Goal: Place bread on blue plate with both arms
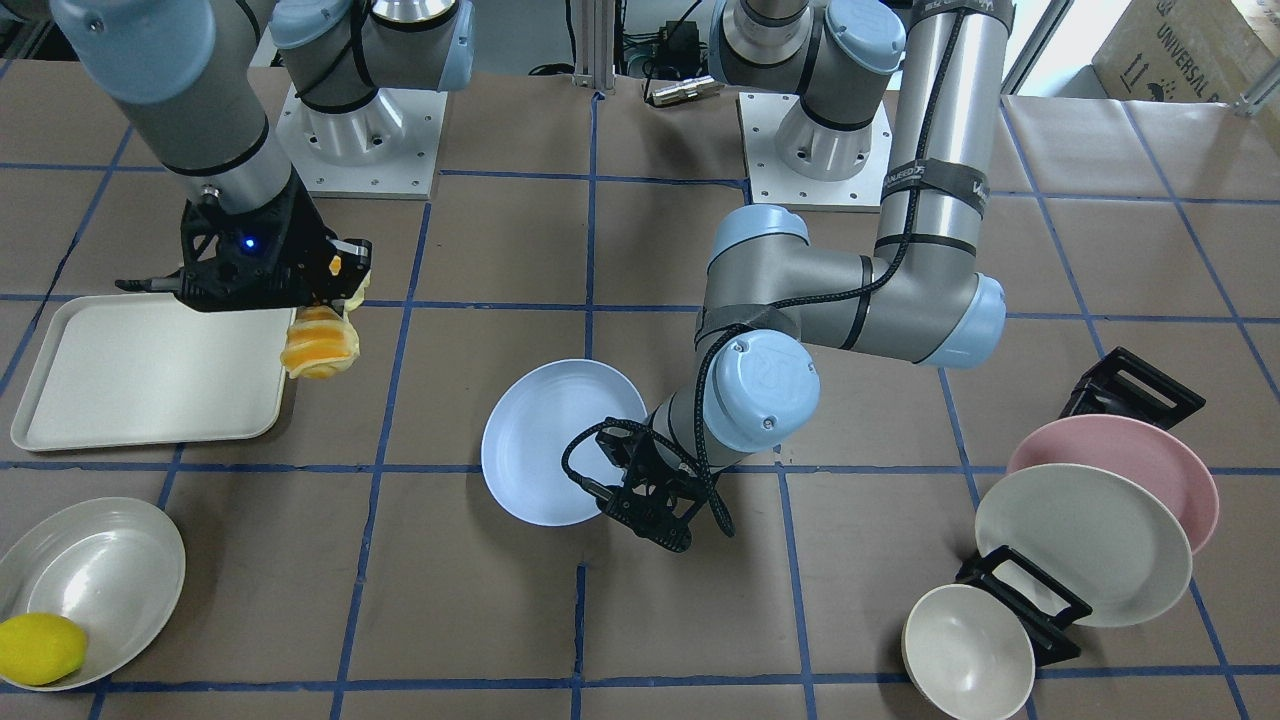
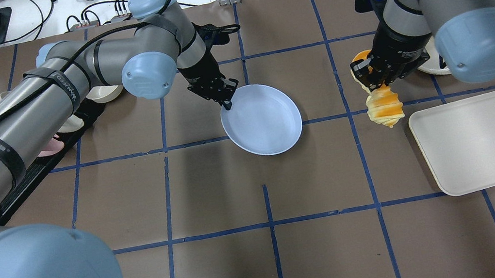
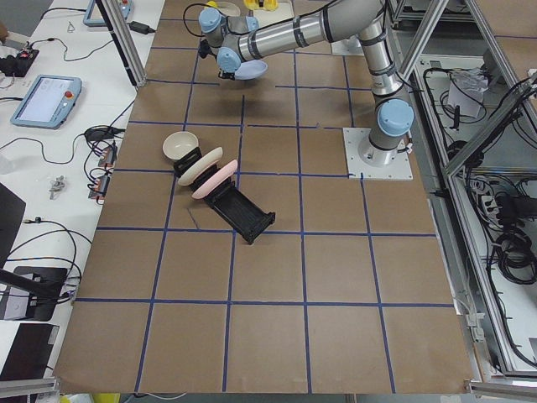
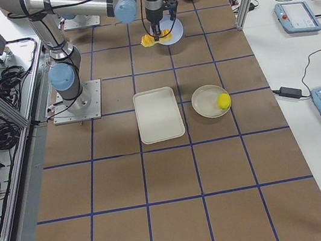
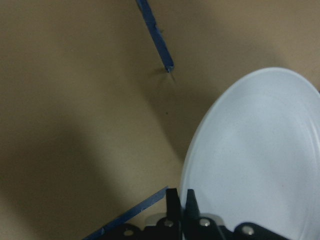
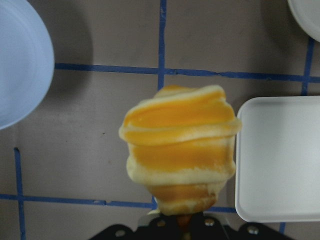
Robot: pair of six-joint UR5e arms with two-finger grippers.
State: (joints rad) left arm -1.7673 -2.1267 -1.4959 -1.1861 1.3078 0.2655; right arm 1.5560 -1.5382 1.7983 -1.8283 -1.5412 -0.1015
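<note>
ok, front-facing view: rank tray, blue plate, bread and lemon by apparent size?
1. tray
2. blue plate
3. bread and lemon: look alike. The bread is held off the table and partly hidden, so they are not ranked.

The bread (image 6: 180, 155) is striped orange-golden and cream; the blue plate (image 2: 262, 119) plain pale blue; the tray (image 2: 487, 137) cream-white; the tabletop (image 2: 228, 269) brown, gridded with blue tape.
</note>
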